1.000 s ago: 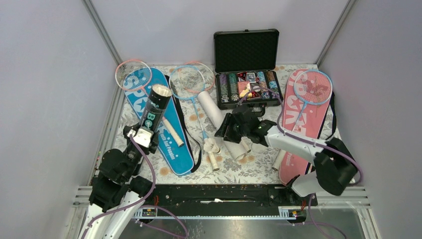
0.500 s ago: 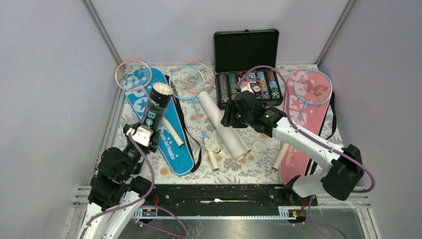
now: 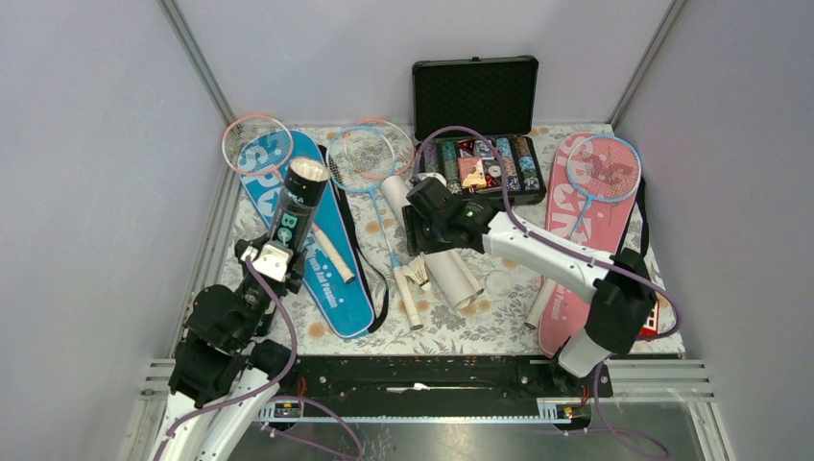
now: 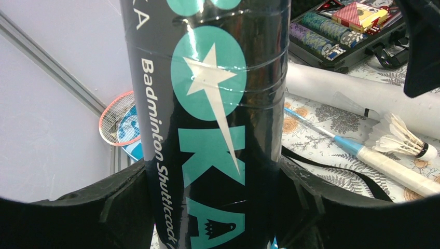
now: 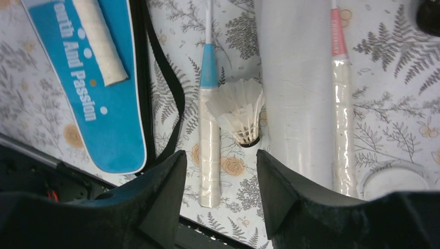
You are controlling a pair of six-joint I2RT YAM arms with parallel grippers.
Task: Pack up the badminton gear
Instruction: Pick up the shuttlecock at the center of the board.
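Shuttlecock [image 5: 239, 111] lies between racket handle [image 5: 209, 150] (on its left) and tube [image 5: 296, 88].

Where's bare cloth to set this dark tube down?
Barest: the near strip of cloth between the blue cover and the pink cover, in front of the white tube. Crowded: mid-table, where racket handles, shuttlecock and tube lie side by side.

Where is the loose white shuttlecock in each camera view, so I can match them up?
Top external: the shuttlecock lies mid-table, just left of the white tube.
Left wrist: the shuttlecock is at far right, mid-height, well right of the dark tube.
Right wrist: the shuttlecock is at picture centre, cork end down.
Shared landmark: the white racket grip lying beside it in all three.
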